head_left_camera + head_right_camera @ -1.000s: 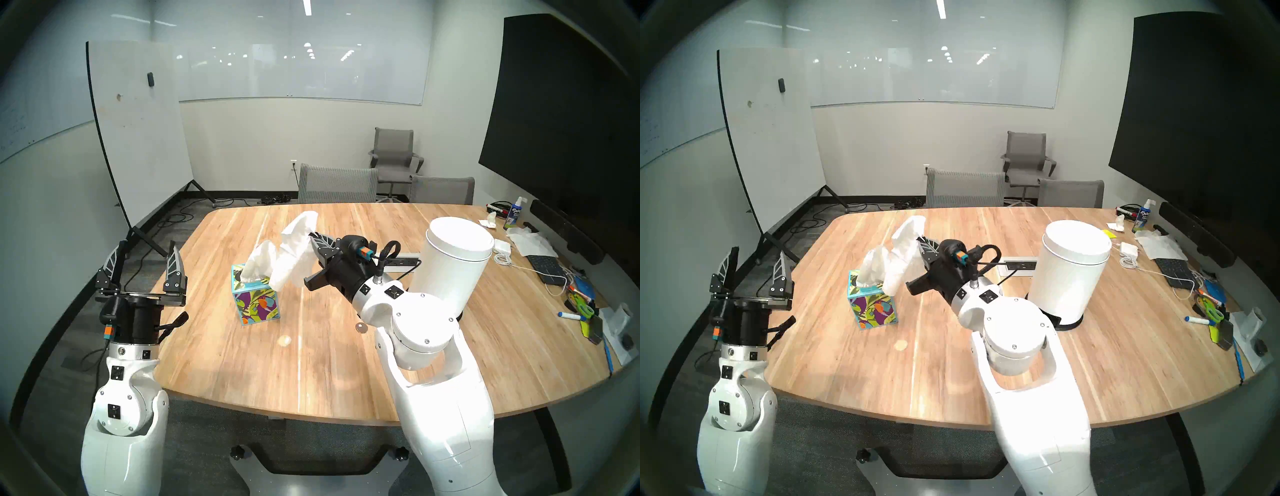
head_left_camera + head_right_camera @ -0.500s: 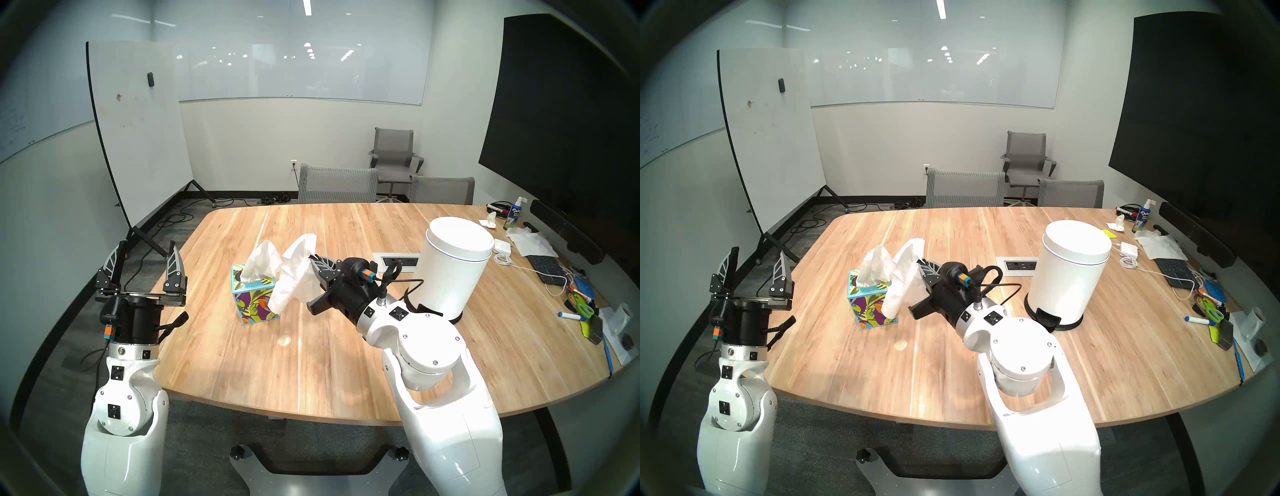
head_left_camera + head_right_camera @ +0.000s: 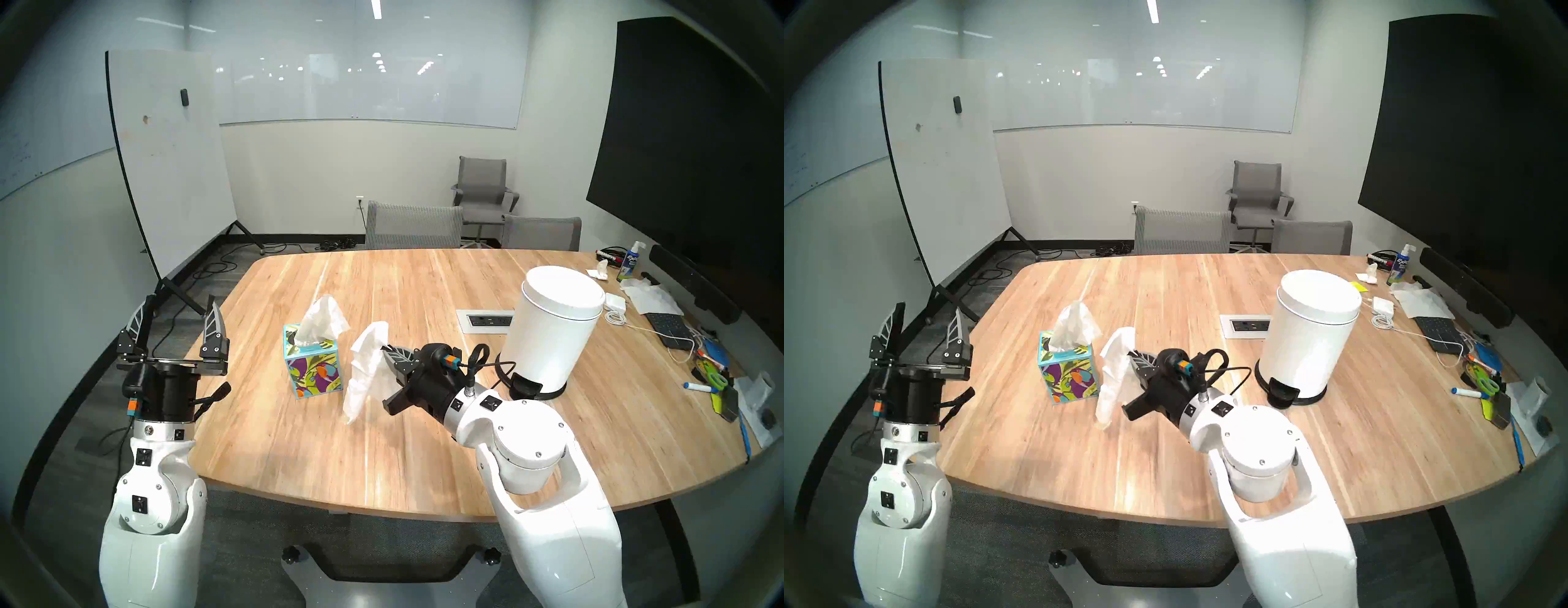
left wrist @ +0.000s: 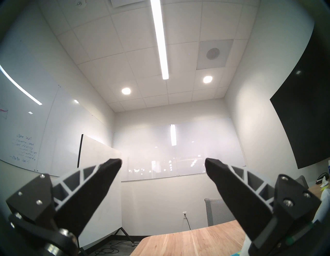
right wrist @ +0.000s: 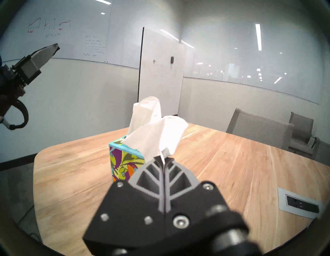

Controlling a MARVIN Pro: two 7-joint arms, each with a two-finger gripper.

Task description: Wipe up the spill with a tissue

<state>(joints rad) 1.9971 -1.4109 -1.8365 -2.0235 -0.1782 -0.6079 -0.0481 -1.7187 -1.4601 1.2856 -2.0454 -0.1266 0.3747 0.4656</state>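
One tissue box (image 3: pixel 313 364) stands just beside the held tissue (image 3: pixel 365 373).

A small meeting room with pale walls, glass whiteboards (image 3: pixel 369 85) along the far and left walls, and a freestanding whiteboard (image 3: pixel 169 161) on black legs in the far left corner. Three grey mesh chairs (image 3: pixel 413 225) stand at the wooden desk's (image 3: pixel 424 467) far edge and beyond, over dark carpet strewn with cables. A large black screen (image 3: pixel 687 140) fills the right wall; ceiling tiles carry a strip light (image 4: pixel 159 39) and round downlights
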